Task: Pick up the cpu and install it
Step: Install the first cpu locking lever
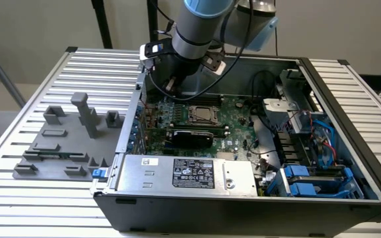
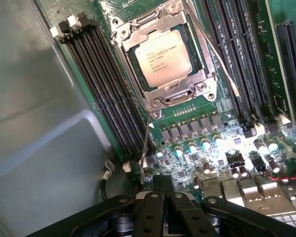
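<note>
The cpu (image 2: 163, 57), a silvery square chip with printed lettering, lies flat inside the metal socket frame (image 2: 180, 94) on the green motherboard (image 2: 197, 128). In the exterior view the cpu (image 1: 202, 113) sits mid-board inside the open computer case (image 1: 243, 210). My gripper (image 2: 163, 186) hovers above the board a short way from the socket, over the capacitors near the case wall. Its black fingers are shut together with nothing between them. In the exterior view the gripper (image 1: 172, 83) hangs from the arm at the case's back corner on the exterior view's left.
Black memory slots (image 2: 108, 89) flank the socket, and thin socket levers (image 2: 214, 54) stand up beside it. The grey case wall (image 2: 39, 123) is close by. A power supply (image 1: 190, 173) and blue drive bays (image 1: 309, 181) fill the case front. Grey fixture blocks (image 1: 65, 144) stand outside on the exterior view's left.
</note>
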Robot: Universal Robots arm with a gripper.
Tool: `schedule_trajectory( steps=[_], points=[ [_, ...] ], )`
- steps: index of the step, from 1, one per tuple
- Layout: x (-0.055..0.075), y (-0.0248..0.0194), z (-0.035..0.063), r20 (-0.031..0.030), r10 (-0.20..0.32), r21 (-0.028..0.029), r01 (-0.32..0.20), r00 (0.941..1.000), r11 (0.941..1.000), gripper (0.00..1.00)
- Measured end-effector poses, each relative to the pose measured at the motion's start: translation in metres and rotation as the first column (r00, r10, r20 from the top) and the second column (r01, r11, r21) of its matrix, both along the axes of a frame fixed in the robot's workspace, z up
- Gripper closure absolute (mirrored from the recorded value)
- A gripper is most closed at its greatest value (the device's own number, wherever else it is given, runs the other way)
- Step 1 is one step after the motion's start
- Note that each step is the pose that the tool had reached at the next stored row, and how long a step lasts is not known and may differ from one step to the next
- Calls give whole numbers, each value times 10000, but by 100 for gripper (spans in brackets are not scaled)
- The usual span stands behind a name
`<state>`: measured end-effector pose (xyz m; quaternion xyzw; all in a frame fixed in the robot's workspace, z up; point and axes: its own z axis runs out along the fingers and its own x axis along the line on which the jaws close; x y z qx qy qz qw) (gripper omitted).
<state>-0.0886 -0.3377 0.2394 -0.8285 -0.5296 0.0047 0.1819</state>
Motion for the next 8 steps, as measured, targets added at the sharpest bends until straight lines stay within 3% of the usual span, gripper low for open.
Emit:
schedule_trajectory(
  steps=[2, 8],
  points=[
    [0, 0, 1, -1, -189, 56, 189, 9998, 9998, 89],
    [0, 0, 50, -5, -680, 123, 680, 9977, 9976, 89]
  ],
)
